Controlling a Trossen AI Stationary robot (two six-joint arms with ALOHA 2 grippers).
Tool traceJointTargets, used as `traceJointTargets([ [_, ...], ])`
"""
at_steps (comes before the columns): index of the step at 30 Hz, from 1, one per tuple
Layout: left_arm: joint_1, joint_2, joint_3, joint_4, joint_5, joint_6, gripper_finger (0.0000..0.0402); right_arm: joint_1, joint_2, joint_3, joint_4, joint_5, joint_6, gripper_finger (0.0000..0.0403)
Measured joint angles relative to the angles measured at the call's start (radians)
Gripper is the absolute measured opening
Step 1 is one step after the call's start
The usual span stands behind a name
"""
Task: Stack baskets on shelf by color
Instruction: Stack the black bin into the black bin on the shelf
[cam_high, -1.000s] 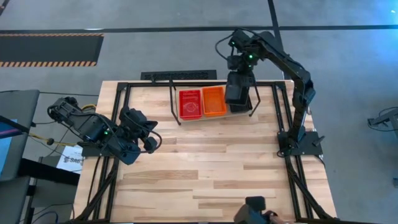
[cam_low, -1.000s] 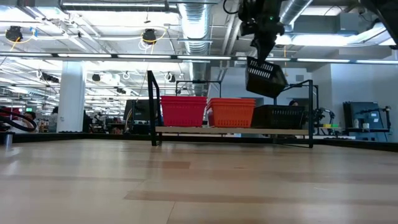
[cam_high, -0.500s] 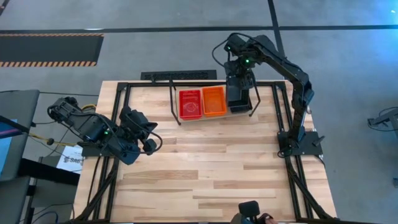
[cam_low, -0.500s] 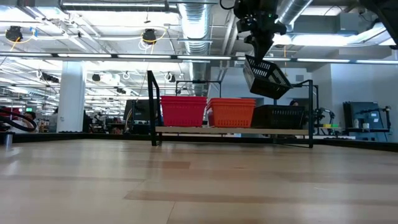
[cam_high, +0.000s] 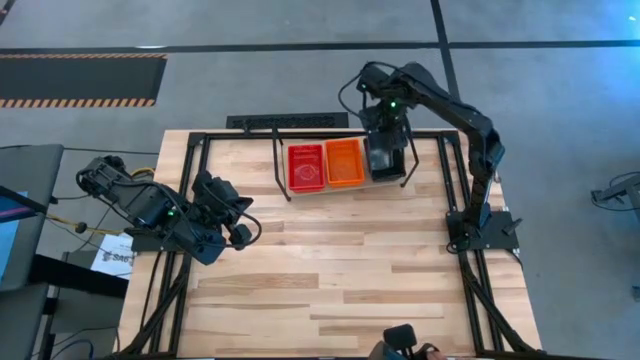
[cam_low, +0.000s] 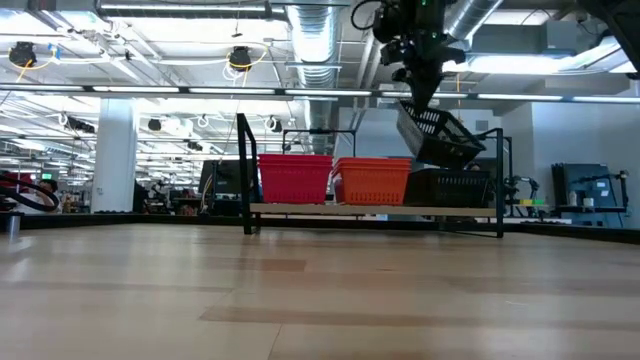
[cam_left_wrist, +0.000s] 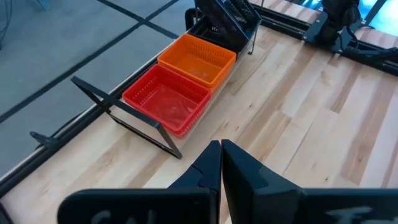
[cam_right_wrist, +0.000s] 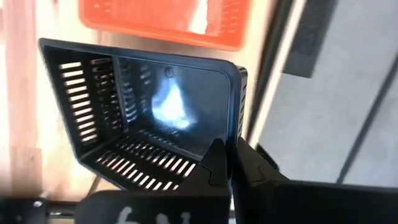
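Black basket (cam_low: 440, 138) tilted over shelf (cam_low: 375, 209), right pincer (cam_right_wrist: 229, 163) clamped on rim.

Both arms matte black, built of jointed tubular links. Small green indicator light just behind the right gripper (cam_high: 384, 122); another on the left arm, behind the left gripper (cam_high: 238, 216). Black cable loops along each arm's upper links. Fingers (cam_left_wrist: 239, 163) are dark, flat-sided and wedge-shaped. White lettering on wrist housings, unreadable.
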Motion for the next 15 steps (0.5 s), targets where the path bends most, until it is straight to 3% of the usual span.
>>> traceJointTargets([
  [15,0.000,0.000,0.000,0.001,-0.001,-0.044,0.0000,-0.018,-0.009,-0.174,0.017,-0.023,-0.052,0.0001],
])
